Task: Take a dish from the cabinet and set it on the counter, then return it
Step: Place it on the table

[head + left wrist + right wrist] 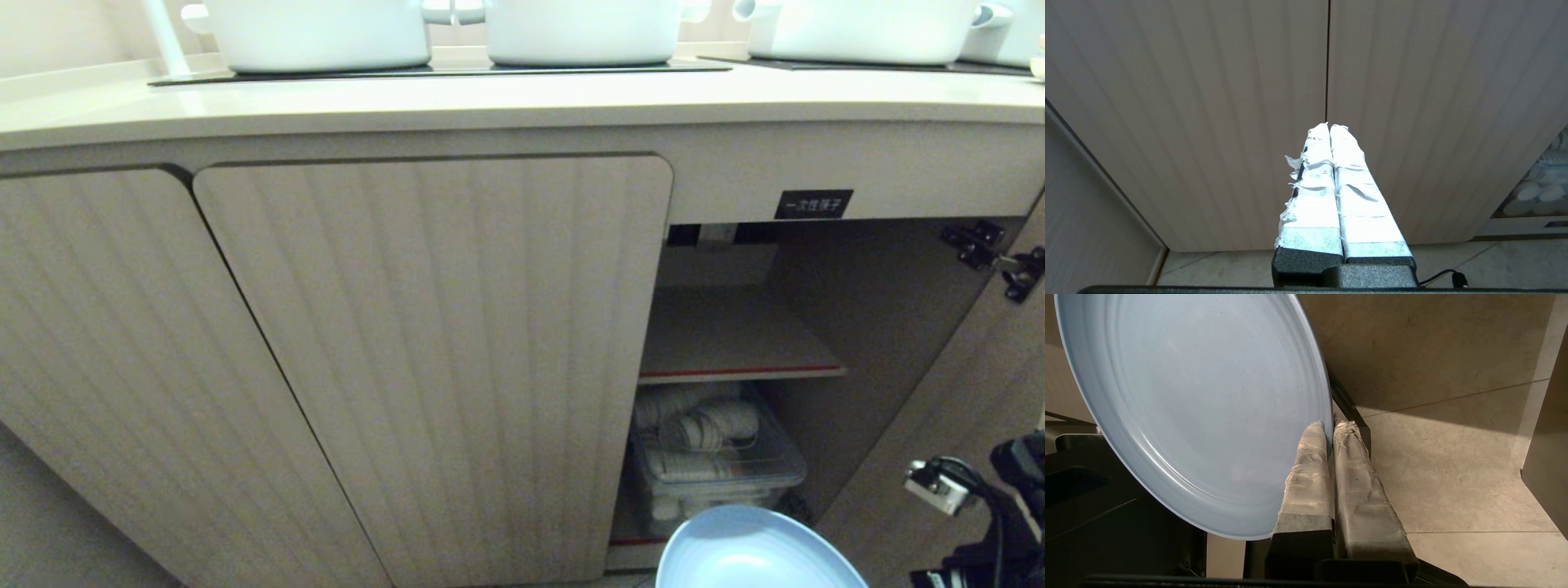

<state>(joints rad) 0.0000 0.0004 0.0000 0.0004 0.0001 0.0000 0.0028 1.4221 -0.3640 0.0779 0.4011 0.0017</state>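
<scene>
The light-blue dish (755,551) shows at the bottom edge of the head view, low in front of the open cabinet (735,327). In the right wrist view my right gripper (1329,424) is shut on the rim of the dish (1200,404), one taped finger on each face. The right arm's black wrist and cables (980,514) show at the lower right of the head view. The cream counter (490,102) runs across the top. My left gripper (1329,125) is shut on nothing, its taped tips pointing at the closed ribbed doors (1327,61).
White pots (318,33) stand on the black cooktop (441,72). Inside the cabinet, a bare shelf (727,339) sits above a clear bin of white paper cups (710,449). The right door (971,425) hangs open on its hinge (992,257). A black label (813,204) sits above the opening.
</scene>
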